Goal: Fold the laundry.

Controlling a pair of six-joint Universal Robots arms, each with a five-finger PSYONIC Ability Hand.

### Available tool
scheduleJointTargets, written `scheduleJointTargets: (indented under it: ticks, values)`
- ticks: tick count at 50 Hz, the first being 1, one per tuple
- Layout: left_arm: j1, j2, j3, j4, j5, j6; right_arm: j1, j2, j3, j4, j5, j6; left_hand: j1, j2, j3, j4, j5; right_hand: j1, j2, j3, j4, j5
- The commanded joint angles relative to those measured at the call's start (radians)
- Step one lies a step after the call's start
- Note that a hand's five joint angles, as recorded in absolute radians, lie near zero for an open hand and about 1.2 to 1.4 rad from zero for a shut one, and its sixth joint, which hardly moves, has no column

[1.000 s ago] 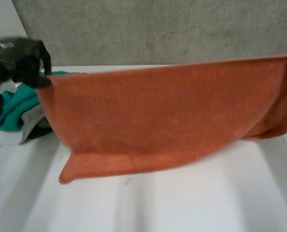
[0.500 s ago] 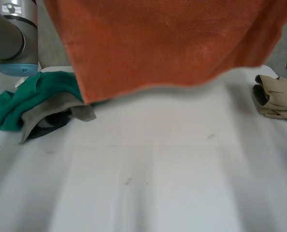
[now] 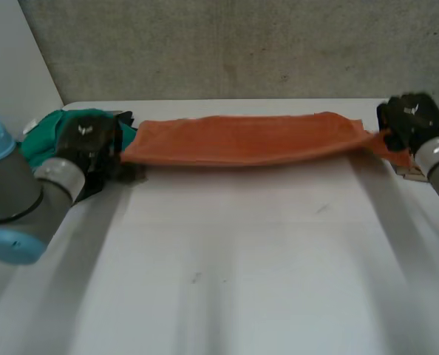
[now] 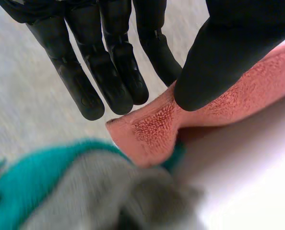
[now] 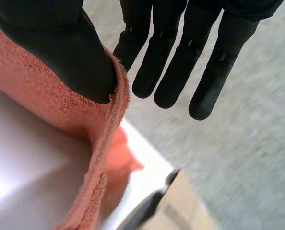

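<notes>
Both hands pinch one orange towel (image 3: 242,139). The left hand (image 3: 86,140) presses its thumb (image 4: 219,57) onto the towel's left end against straight fingers (image 4: 116,72). The right hand (image 3: 406,120) clamps the right end the same way. Between them the towel runs as a long narrow strip, left to right, across the far side of the white table (image 3: 242,281). Its left corner overlaps a green cloth (image 3: 46,133), which has a grey cloth (image 4: 109,201) against it.
</notes>
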Motion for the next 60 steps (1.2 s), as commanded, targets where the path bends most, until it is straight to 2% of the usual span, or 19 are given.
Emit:
scheduleJointTargets:
  ticks: [1, 4, 5, 8, 9, 12, 14, 19, 24, 29, 33, 40, 47, 48, 49, 50, 51, 56, 60]
  values:
    - [0.047, 0.176, -0.195, -0.240, 0.099, 0.136, -0.078, -0.147, 0.136, 0.315, -0.029, -0.234, 0.236, 0.196, 0.202, 0.193, 0.234, 0.259, 0.214, 0.202, 0.195, 0.228]
    - [0.062, 0.236, -0.239, -0.380, 0.136, 0.245, -0.115, -0.199, 0.173, 0.447, -0.023, -0.337, 0.236, 0.196, 0.202, 0.193, 0.234, 0.259, 0.214, 0.202, 0.195, 0.228]
    - [0.079, 0.269, -0.263, -0.485, 0.141, 0.328, -0.143, -0.232, 0.196, 0.540, -0.013, -0.416, 0.236, 0.196, 0.202, 0.193, 0.234, 0.259, 0.214, 0.202, 0.195, 0.228]
    - [0.105, 0.311, -0.285, -0.647, 0.131, 0.451, -0.194, -0.271, 0.227, 0.680, 0.010, -0.548, 0.236, 0.196, 0.202, 0.193, 0.234, 0.259, 0.214, 0.202, 0.195, 0.228]
    - [0.118, 0.331, -0.292, -0.750, 0.122, 0.521, -0.224, -0.289, 0.236, 0.772, 0.022, -0.642, 0.236, 0.196, 0.202, 0.193, 0.234, 0.259, 0.214, 0.202, 0.195, 0.228]
    - [0.125, 0.348, -0.292, -0.884, 0.119, 0.603, -0.246, -0.300, 0.239, 0.877, 0.019, -0.745, 0.236, 0.196, 0.202, 0.193, 0.234, 0.259, 0.214, 0.202, 0.195, 0.228]
    - [0.115, 0.345, -0.279, -0.929, 0.121, 0.638, -0.229, -0.288, 0.233, 0.897, -0.007, -0.742, 0.236, 0.196, 0.202, 0.193, 0.234, 0.259, 0.214, 0.202, 0.195, 0.228]
    - [0.043, 0.284, -0.204, -0.833, 0.096, 0.571, -0.172, -0.210, 0.195, 0.834, -0.029, -0.630, 0.236, 0.196, 0.202, 0.193, 0.234, 0.259, 0.214, 0.202, 0.195, 0.228]
    - [-0.028, 0.157, -0.061, -0.641, -0.008, 0.459, -0.122, -0.127, 0.108, 0.718, 0.031, -0.518, 0.236, 0.196, 0.202, 0.193, 0.234, 0.259, 0.214, 0.202, 0.195, 0.228]
    - [-0.086, 0.032, 0.092, -0.509, -0.086, 0.398, -0.062, -0.050, 0.014, 0.505, 0.094, -0.399, 0.236, 0.196, 0.202, 0.193, 0.234, 0.259, 0.214, 0.202, 0.195, 0.228]
    - [-0.118, -0.081, 0.218, -0.417, -0.145, 0.385, -0.022, 0.000, -0.017, 0.315, 0.106, -0.327, 0.236, 0.196, 0.202, 0.193, 0.234, 0.259, 0.214, 0.202, 0.195, 0.228]
    - [-0.141, -0.242, 0.391, -0.388, -0.241, 0.388, 0.035, 0.118, -0.064, 0.008, 0.109, -0.293, 0.236, 0.196, 0.202, 0.193, 0.234, 0.259, 0.214, 0.202, 0.195, 0.228]
    - [-0.158, -0.335, 0.508, -0.334, -0.246, 0.369, 0.076, 0.261, -0.173, -0.144, 0.120, -0.271, 0.236, 0.196, 0.202, 0.193, 0.234, 0.259, 0.214, 0.202, 0.195, 0.228]
    - [-0.163, -0.345, 0.525, -0.305, -0.237, 0.353, 0.082, 0.289, -0.196, -0.167, 0.132, -0.253, -0.005, -0.045, -0.039, -0.048, -0.007, -0.448, -0.493, -0.504, -0.512, -0.478]
    - [-0.166, -0.349, 0.533, -0.293, -0.234, 0.344, 0.084, 0.301, -0.205, -0.175, 0.143, -0.244, -0.388, -0.428, -0.423, -0.431, -0.390, -0.963, -1.008, -1.019, -1.027, -0.994]
    - [-0.171, -0.352, 0.537, -0.282, -0.231, 0.336, 0.089, 0.309, -0.212, -0.178, 0.155, -0.238, -0.825, -0.865, -0.859, -0.868, -0.827, -0.963, -1.008, -1.019, -1.027, -0.994]
    - [-0.183, -0.349, 0.539, -0.276, -0.228, 0.327, 0.095, 0.313, -0.216, -0.177, 0.169, -0.231, -0.986, -1.026, -1.020, -1.029, -0.988, -0.927, -0.972, -0.983, -0.991, -0.957]
    - [-0.209, -0.290, 0.492, -0.287, -0.240, 0.319, 0.086, 0.222, -0.180, -0.091, 0.234, -0.137, -0.986, -1.026, -1.020, -1.029, -0.988, -0.963, -1.008, -1.019, -1.027, -0.994]
    - [-0.200, -0.192, 0.392, -0.279, -0.254, 0.303, 0.037, 0.087, -0.108, 0.068, 0.194, -0.026, -0.986, -1.026, -1.020, -1.029, -0.988, -0.963, -1.008, -1.019, -1.027, -0.994]
